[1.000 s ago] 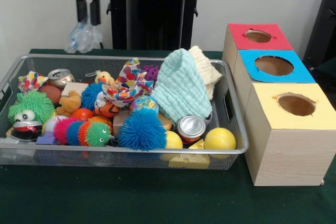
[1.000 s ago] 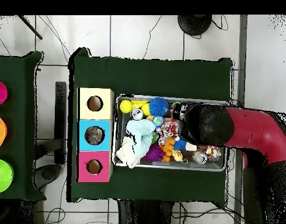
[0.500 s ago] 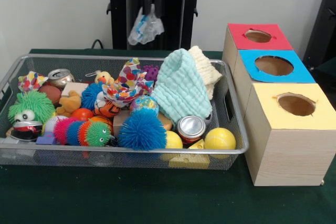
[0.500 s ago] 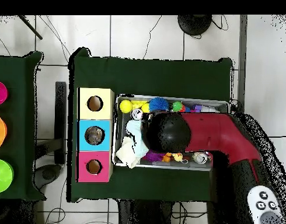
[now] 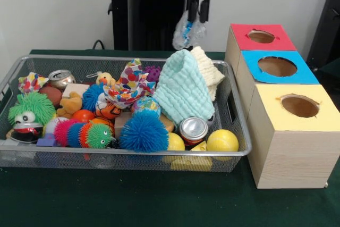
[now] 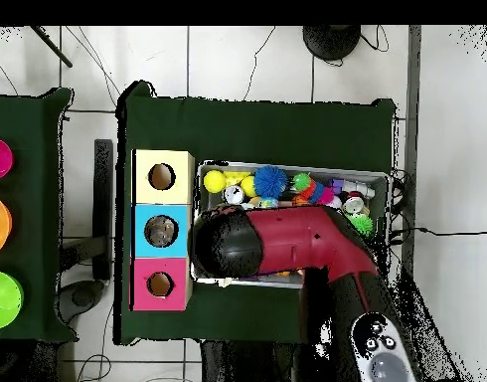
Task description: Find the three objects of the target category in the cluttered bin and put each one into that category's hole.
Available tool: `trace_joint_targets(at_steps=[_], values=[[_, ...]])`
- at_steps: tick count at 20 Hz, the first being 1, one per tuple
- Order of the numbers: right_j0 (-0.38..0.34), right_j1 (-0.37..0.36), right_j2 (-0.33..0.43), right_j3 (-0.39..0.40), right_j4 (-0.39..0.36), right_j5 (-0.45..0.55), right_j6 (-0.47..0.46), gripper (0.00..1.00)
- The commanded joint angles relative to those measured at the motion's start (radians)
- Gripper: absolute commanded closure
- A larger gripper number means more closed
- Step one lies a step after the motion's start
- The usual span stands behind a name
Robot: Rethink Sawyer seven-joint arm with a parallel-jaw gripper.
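Observation:
My gripper (image 5: 196, 14) hangs high above the far right end of the wire bin (image 5: 133, 156), shut on a crumpled clear plastic wrapper (image 5: 186, 33) that dangles below its fingers. To the right stand three boxes with holes on top: red (image 5: 261, 36), blue (image 5: 276, 66) and yellow (image 5: 299, 106). In the overhead view the red arm (image 6: 287, 239) covers the bin's box-side half and hides the gripper and the wrapper; the yellow (image 6: 162, 176), blue (image 6: 162, 231) and red (image 6: 160, 285) boxes show beside it.
The bin holds a teal cloth (image 5: 183, 89) over a cream cloth (image 5: 208, 67), three cans (image 5: 193, 129) (image 5: 60, 77), a blue spiky ball (image 5: 143, 131), yellow balls (image 5: 222, 141), a patterned cloth (image 5: 127, 86), a green fuzzy toy (image 5: 31, 109) and several other toys.
In the front view the gripper has carried the plastic wrapper from above the bin's left end across to above its right end, nearer the boxes. The bin's contents have not moved.

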Motion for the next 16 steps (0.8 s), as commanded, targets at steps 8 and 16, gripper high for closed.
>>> trace_joint_targets(at_steps=[8, 16], values=[[0.202, 0.059, -0.174, 0.143, 0.086, -0.172, 0.369, 1.00], [0.311, 0.070, -0.230, 0.128, 0.156, -0.171, 0.409, 1.00]])
